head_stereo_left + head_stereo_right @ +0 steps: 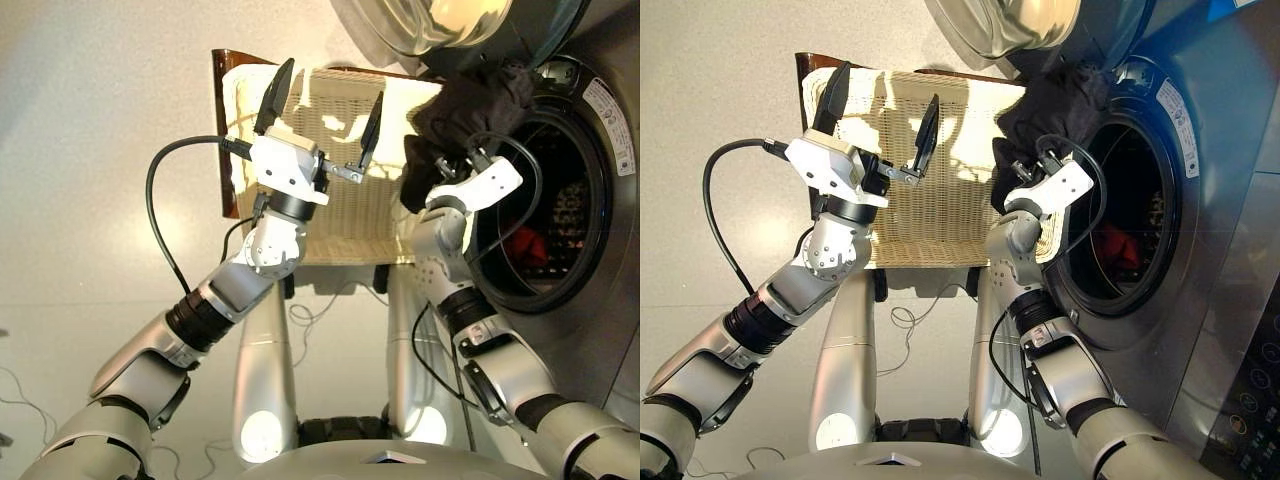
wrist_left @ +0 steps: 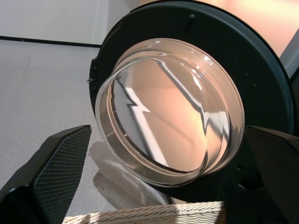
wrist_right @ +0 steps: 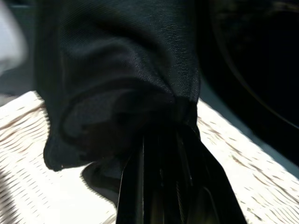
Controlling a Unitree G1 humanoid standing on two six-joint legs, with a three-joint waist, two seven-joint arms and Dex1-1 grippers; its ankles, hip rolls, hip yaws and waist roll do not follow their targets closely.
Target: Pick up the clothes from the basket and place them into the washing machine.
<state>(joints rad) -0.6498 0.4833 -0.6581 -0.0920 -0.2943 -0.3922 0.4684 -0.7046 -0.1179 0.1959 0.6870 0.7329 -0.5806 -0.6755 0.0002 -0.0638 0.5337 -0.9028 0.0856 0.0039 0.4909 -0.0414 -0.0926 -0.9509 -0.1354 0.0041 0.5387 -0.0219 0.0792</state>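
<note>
The right arm is reaching up and forward, its right gripper [image 1: 1025, 172] pinching the black garment [image 1: 470, 105] and holding it just outside the washing machine [image 1: 1200, 200] opening, at about 10 o'clock on the drum rim. The cloth is hanging over the basket's [image 1: 330, 215] right edge. The left arm is bending upward over the basket, its left gripper [image 1: 322, 118] spreading wide with nothing in it, pointing toward the open glass door [image 2: 170, 109] at 12 o'clock. An orange-red garment [image 1: 525, 245] is lying inside the drum. A black cable [image 1: 165, 180] is looping off the left wrist.
</note>
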